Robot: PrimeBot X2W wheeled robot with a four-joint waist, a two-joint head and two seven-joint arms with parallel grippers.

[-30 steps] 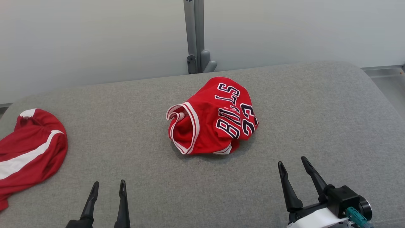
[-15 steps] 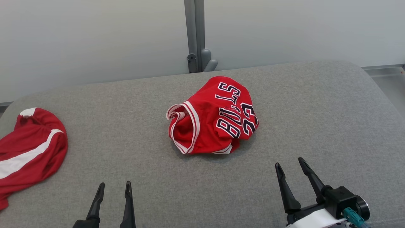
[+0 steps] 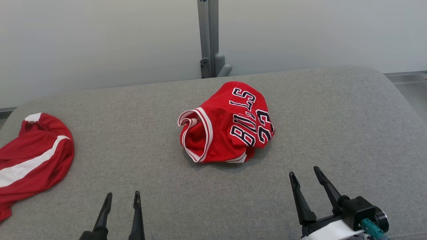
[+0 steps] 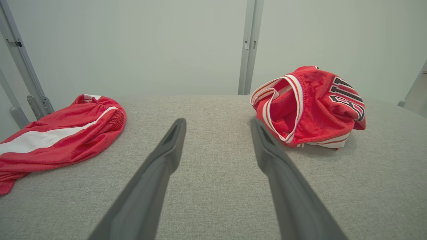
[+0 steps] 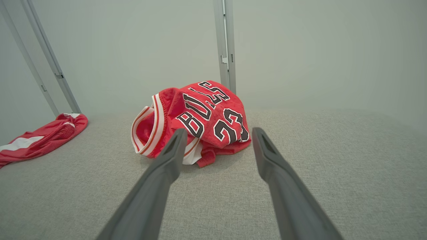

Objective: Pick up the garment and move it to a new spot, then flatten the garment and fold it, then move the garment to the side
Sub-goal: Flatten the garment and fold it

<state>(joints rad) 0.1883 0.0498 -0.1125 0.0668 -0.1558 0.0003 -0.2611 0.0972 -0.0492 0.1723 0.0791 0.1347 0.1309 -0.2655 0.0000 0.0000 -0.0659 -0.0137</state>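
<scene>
A crumpled red garment (image 3: 230,123) with white trim, black lettering and the number 23 lies bunched in the middle of the grey padded table (image 3: 333,126). It also lies at the right in the left wrist view (image 4: 310,106) and straight ahead in the right wrist view (image 5: 196,120). My left gripper (image 3: 122,196) stands open near the front edge, short of the garment and to its left. Open and empty too, my right gripper (image 3: 304,172) is at the front right, apart from the cloth.
A second red garment with a white stripe (image 3: 30,156) lies at the table's left edge, also in the left wrist view (image 4: 60,133). A grey metal post (image 3: 208,36) stands against the pale wall behind the table.
The camera has shifted a little, so the whole scene sits slightly further right. Both grippers have crept inward a touch; they stay open. The garment has not moved.
</scene>
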